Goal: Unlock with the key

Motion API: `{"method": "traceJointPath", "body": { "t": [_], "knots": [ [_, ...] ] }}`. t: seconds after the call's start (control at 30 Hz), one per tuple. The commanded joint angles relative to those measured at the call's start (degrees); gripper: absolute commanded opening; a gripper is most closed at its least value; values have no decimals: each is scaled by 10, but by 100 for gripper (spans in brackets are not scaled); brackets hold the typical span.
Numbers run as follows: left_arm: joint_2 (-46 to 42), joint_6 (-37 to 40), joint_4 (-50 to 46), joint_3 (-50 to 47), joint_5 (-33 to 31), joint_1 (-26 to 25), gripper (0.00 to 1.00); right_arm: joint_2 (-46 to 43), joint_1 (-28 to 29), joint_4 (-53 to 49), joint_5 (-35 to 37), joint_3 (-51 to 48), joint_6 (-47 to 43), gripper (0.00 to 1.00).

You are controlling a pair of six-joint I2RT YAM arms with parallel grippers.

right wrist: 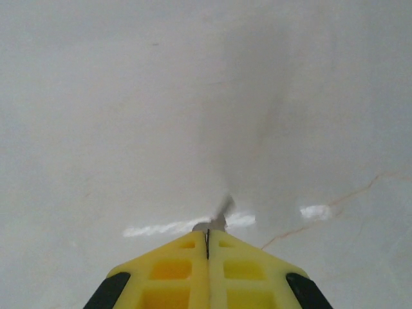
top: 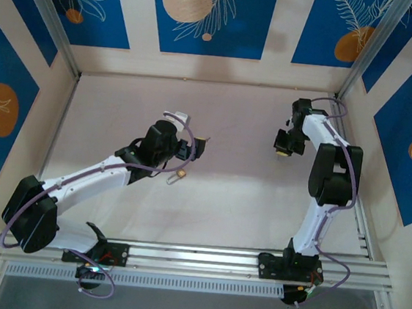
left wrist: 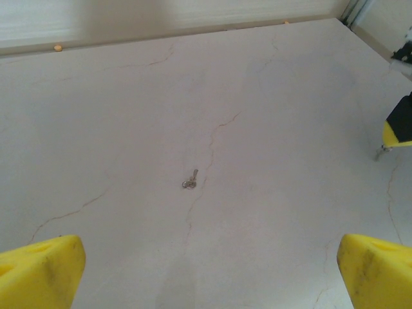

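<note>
Over the right of the tabletop (top: pixel 230 201) our right gripper (right wrist: pixel 207 237) clamps the key (right wrist: pixel 223 211), blade jutting forward for insertion; our left gripper (left wrist: pixel 206 270) hangs spread wide by the padlock (top: pixel 180 173), likely to steady it.

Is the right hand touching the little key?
Touching. The right wrist view shows the right hand shut on the key, whose silvery blade pokes out from between the yellow fingertips.

Open tabletop (left wrist: pixel 129 116) ahead of the left pincer (left wrist: pixel 206 270), save what looks like a small key ring (left wrist: pixel 190 181).
</note>
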Motion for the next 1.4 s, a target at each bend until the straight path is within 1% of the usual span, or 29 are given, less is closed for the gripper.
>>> {"method": "traceJointPath", "body": {
  "t": [0.0, 0.2, 0.4, 0.57, 0.7, 0.83, 0.9, 0.97, 1.03, 1.2, 1.27, 1.37],
  "knots": [
    [4, 21, 7, 17, 16, 3, 100, -43, 23, -11, 8, -7, 12, 2],
    [0, 51, 68, -14, 48, 3, 100, -85, 60, -24, 6, -4, 20, 2],
    [-11, 76, 166, -53, 41, 3, 100, -125, 108, -47, -2, 23, 32, 2],
    [-9, 86, 294, -116, 66, 1, 99, -157, 162, -59, -8, 38, 44, 2],
    [13, 128, 400, -171, 121, 0, 98, -179, 205, -71, -10, 46, 49, 2],
    [49, 226, 525, -216, 214, -8, 98, -204, 245, -77, -26, 48, 65, 2],
    [66, 248, 549, -220, 244, -8, 98, -214, 259, -79, -28, 52, 72, 2],
    [84, 262, 556, -213, 263, -8, 96, -225, 267, -77, -44, 56, 80, 2],
    [102, 265, 571, -207, 279, -8, 91, -234, 274, -72, -63, 58, 88, 2],
    [145, 238, 641, -197, 266, -8, 84, -243, 287, -60, -104, 58, 101, 2],
    [155, 243, 641, -184, 283, -10, 79, -243, 297, -50, -117, 54, 109, 2],
    [164, 236, 638, -171, 293, -10, 76, -238, 312, -34, -128, 51, 120, 2]
  ]
}}
